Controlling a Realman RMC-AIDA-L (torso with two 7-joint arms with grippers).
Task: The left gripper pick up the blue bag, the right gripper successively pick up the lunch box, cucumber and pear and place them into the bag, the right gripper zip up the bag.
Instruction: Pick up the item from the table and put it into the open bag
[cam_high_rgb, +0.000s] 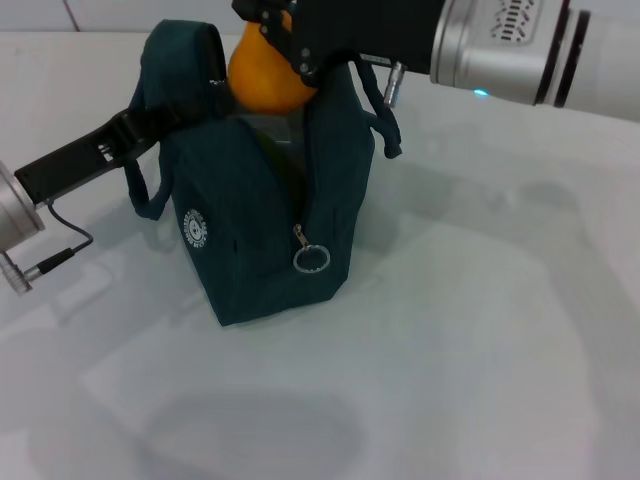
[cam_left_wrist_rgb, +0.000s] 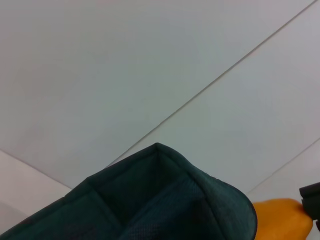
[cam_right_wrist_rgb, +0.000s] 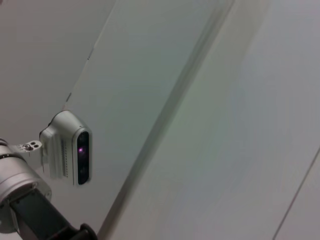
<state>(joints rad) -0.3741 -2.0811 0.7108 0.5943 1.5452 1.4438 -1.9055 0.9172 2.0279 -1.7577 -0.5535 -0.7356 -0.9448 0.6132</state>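
The blue bag (cam_high_rgb: 265, 225) stands upright on the white table, its top open and its ring zip pull (cam_high_rgb: 311, 259) hanging at the front. My left gripper (cam_high_rgb: 170, 118) reaches in from the left and is shut on the bag's upper left edge by a handle. The orange-yellow pear (cam_high_rgb: 262, 78) hangs just over the bag's mouth, with my right gripper (cam_high_rgb: 288, 48) shut on it from the right. In the left wrist view the bag's edge (cam_left_wrist_rgb: 165, 200) fills the lower part and the pear (cam_left_wrist_rgb: 280, 220) shows behind it. The lunch box and cucumber are hidden.
The white table (cam_high_rgb: 480, 330) stretches to the right and front of the bag. A white wall with seams stands behind. The right wrist view shows only the left arm's wrist camera (cam_right_wrist_rgb: 67, 147) against that wall.
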